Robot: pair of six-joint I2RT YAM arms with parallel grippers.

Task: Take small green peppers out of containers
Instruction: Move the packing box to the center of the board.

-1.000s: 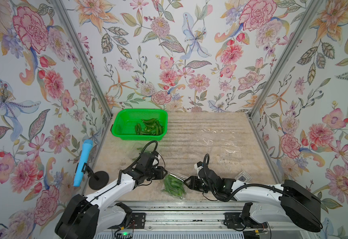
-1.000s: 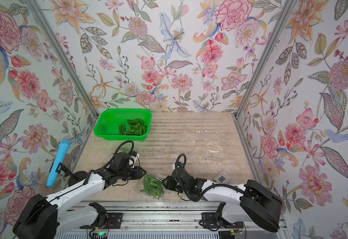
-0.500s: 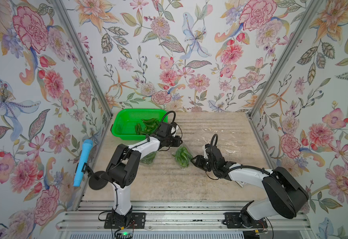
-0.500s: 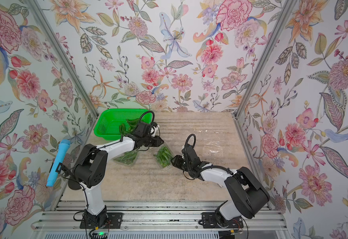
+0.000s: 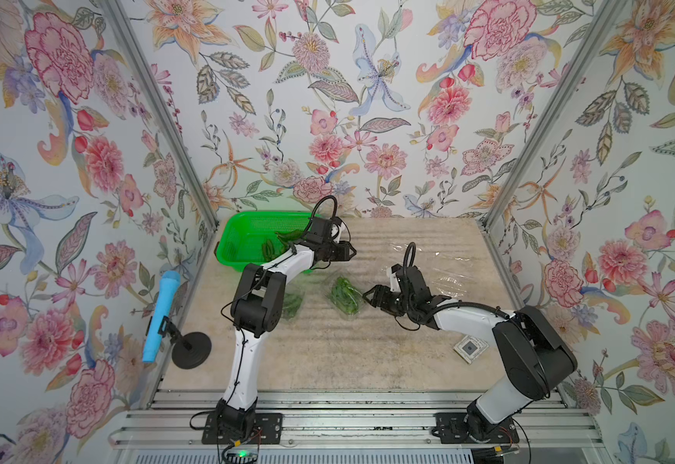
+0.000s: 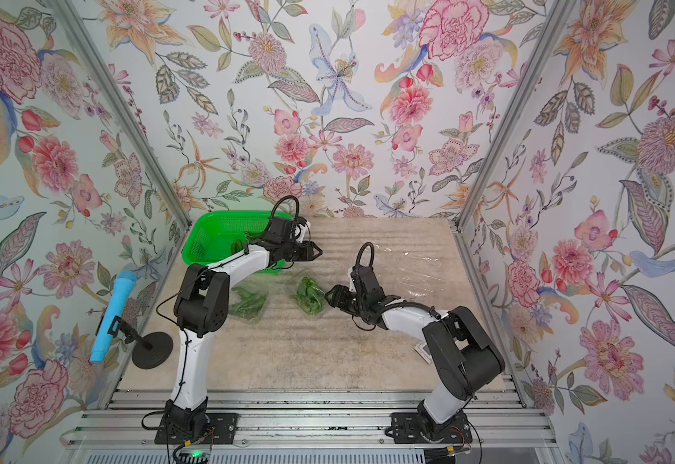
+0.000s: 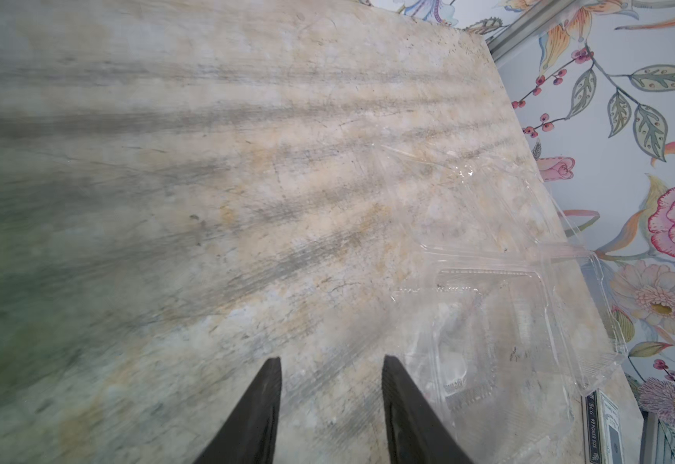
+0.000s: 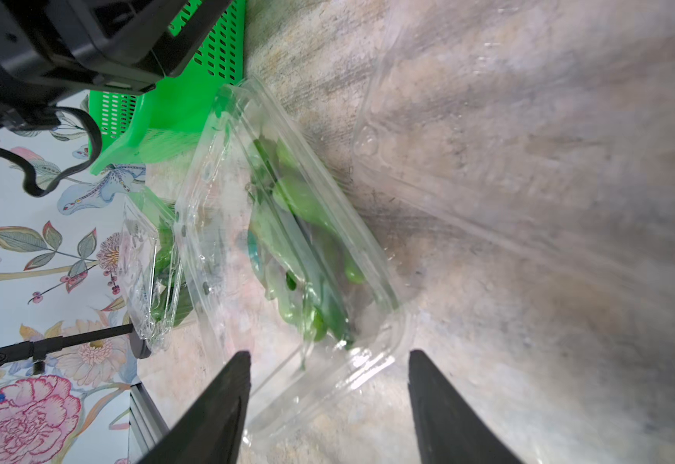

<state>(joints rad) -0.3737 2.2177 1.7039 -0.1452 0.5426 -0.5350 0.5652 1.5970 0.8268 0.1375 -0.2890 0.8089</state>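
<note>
A clear container [image 5: 346, 297] [image 6: 311, 296] full of small green peppers [image 8: 307, 225] lies mid-table. My right gripper [image 5: 368, 298] [image 8: 328, 357] is open just right of it, the pack's near rim lying loose between the fingers [image 8: 231, 393]. A second container [image 5: 292, 304] [image 6: 247, 302] of peppers lies left of it, partly behind the left arm. My left gripper [image 5: 350, 253] [image 7: 330, 361] is open and empty above bare table by the basket's right side. In both top views more peppers [image 5: 268, 249] lie in the green basket [image 5: 243, 237].
Empty clear containers [image 5: 446, 277] [image 7: 508, 321] lie at the right of the table, close to the right wrist. A blue microphone [image 5: 162, 317] on a black stand is at the left edge. A small square card [image 5: 470, 347] lies at front right.
The pepper pack went from the table's front to mid-table between both grippers. Now both grippers have opened; the left has drawn away toward the basket, and the pack rests on the table.
</note>
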